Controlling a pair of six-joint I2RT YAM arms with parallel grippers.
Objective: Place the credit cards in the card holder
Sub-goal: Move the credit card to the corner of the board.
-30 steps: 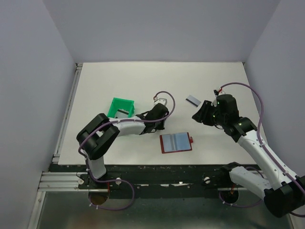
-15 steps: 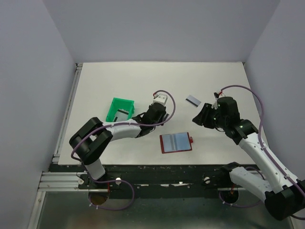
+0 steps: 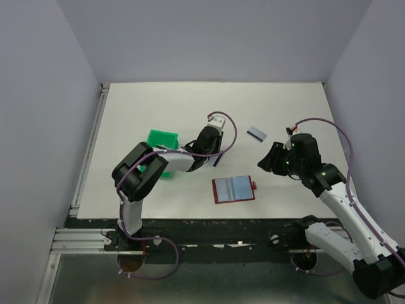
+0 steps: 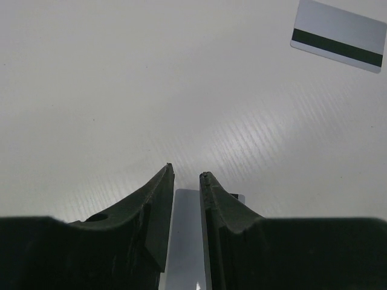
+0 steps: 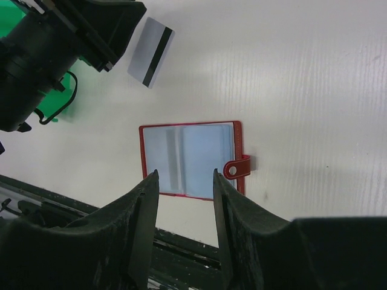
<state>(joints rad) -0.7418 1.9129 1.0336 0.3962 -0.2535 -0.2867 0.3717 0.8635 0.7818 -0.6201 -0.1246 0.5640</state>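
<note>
Holder: the card holder (image 3: 233, 189) lies opened flat on the table (image 3: 152, 107), close to the near edge and between the two arms. It has a dark red border and a pale blue inside, and a clasp tab sticks out from its right side.
Inside: in the right wrist view a darker band runs down the left half of the blue lining; what it is I cannot tell.
Card by the left hand: the card (image 5: 151, 51) is pale grey with a dark stripe. It lies flat on the table and sits just beyond the holder's far left corner, apart from the holder.
Left hand: the left gripper (image 4: 185, 175) has its fingers drawn in to a narrow gap, not closed on that card, which shows between them.
Spare card: the other card (image 3: 255, 133) lies flat on the table with its stripe up, beyond the holder's right side and well apart from it.
Right hand: the right gripper (image 5: 184, 175) has its jaws spread with nothing between them. It hangs to the right of the clasp, angled toward the holder.
Tray: the green tray (image 3: 161, 137) stands left of the left wrist, partly covered by that arm, with its contents hidden.
</note>
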